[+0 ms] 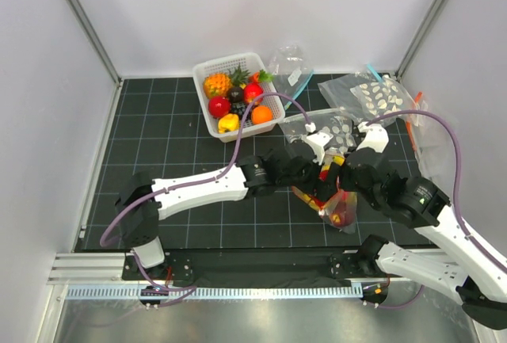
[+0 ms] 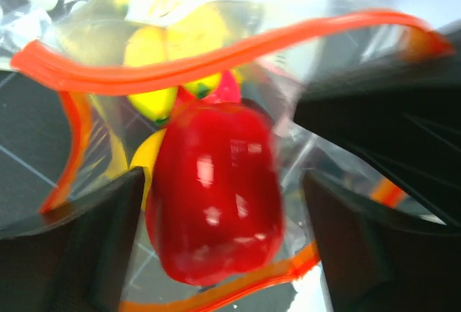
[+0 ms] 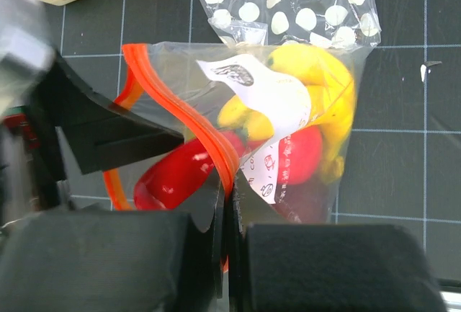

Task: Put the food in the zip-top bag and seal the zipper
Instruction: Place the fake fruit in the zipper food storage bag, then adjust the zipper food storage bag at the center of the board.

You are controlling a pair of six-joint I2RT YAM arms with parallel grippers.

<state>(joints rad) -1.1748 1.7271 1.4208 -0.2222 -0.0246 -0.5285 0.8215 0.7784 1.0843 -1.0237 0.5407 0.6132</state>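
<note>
Okay, one zip-top bag (image 3: 166, 67), mouth open, sat between the two arms over the tabletop (image 1: 158, 145). Counted inside it: one banana bunch (image 3: 320, 85), one white label (image 3: 277, 99), and two reds, a red fruit (image 3: 306, 153) behind the label and a second red fruit (image 2: 216, 211) at the mouth.

The right gripper (image 3: 225, 207) had its jaws together, clamped on the zipper (image 2: 144, 78) at the bag's near lip. The left gripper (image 2: 223, 175) had its jaws apart inside the mouth, one on each side of the second red fruit, with a gap on one side.

Around the bag: a dotted bag (image 1: 329, 129) just behind it, a second dotted bag (image 1: 372, 93) farther back, and one blue-strip bag (image 1: 293, 66) beyond those. One white basket (image 1: 203, 97) stood back-left of the bag, holding about seven loose fruits, too small to count exactly.

In the top view both arms covered most of the bag, so the wrist views showed its contents more clearly. Only the top view showed the blue-strip bag.
</note>
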